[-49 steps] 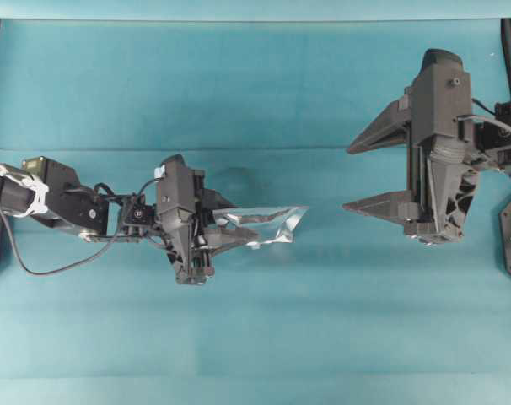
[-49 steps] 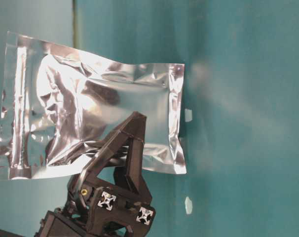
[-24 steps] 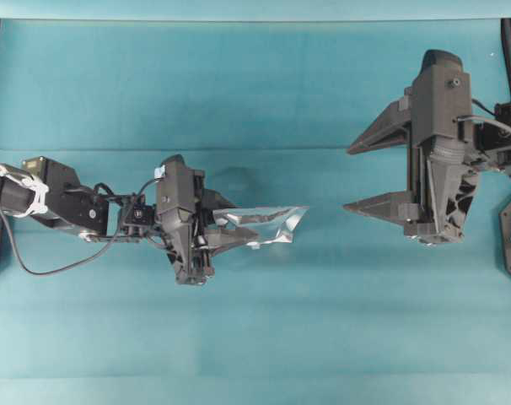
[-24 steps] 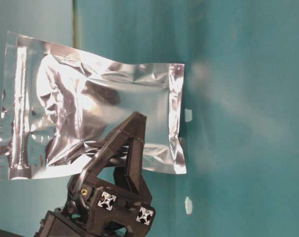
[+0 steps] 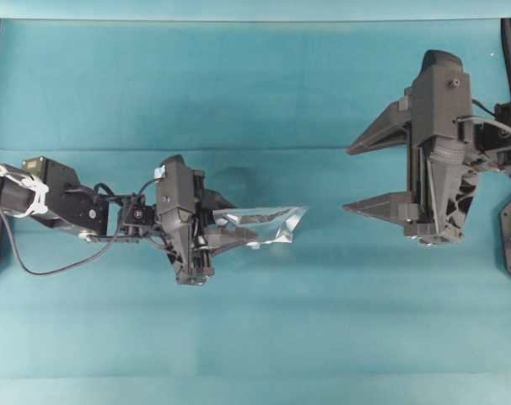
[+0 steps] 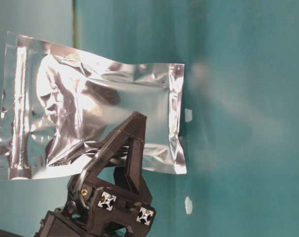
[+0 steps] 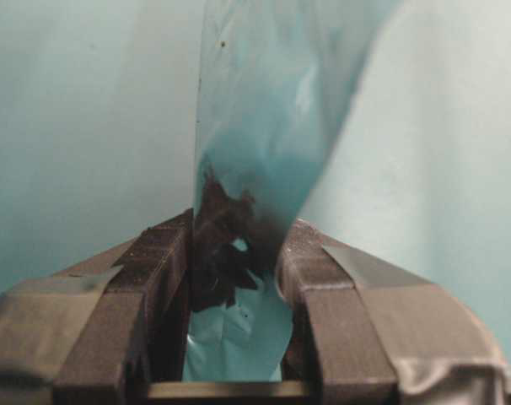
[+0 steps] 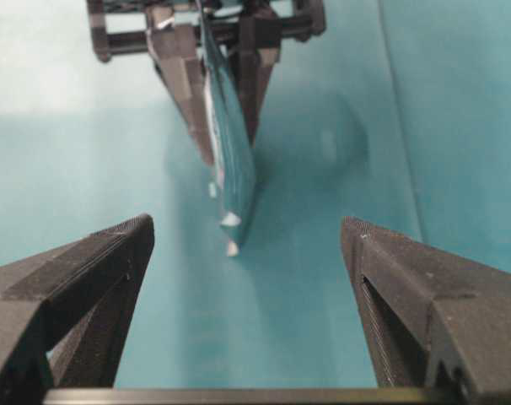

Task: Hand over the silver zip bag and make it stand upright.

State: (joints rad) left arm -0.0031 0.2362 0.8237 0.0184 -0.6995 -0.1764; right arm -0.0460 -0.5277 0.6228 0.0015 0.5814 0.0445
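Two end effectors face off: left (image 5: 230, 232) clamps the silver zip bag (image 5: 268, 226), right (image 5: 369, 173) gapes wide, apart.

Shiny foil against matt black plastic on a smooth teal surface.
The silver zip bag (image 6: 90, 106) is thin, crinkled metallic foil, mirror-glossy, with bright glare on its creases, a darker centre panel and flat sealed edges; seen edge-on it reflects the teal around it (image 7: 264, 110). The left gripper (image 5: 230, 229) looks like matt black plastic, its fingers (image 7: 154, 278) faced with finely ridged, rough-looking pads, with small bright metal fasteners near its base in the table-level view. The right gripper (image 5: 357, 173) has the same dull black finish, its fingers (image 8: 78, 278) textured along the inner faces. The table (image 5: 264, 321) has a smooth, even teal covering with a soft sheen.
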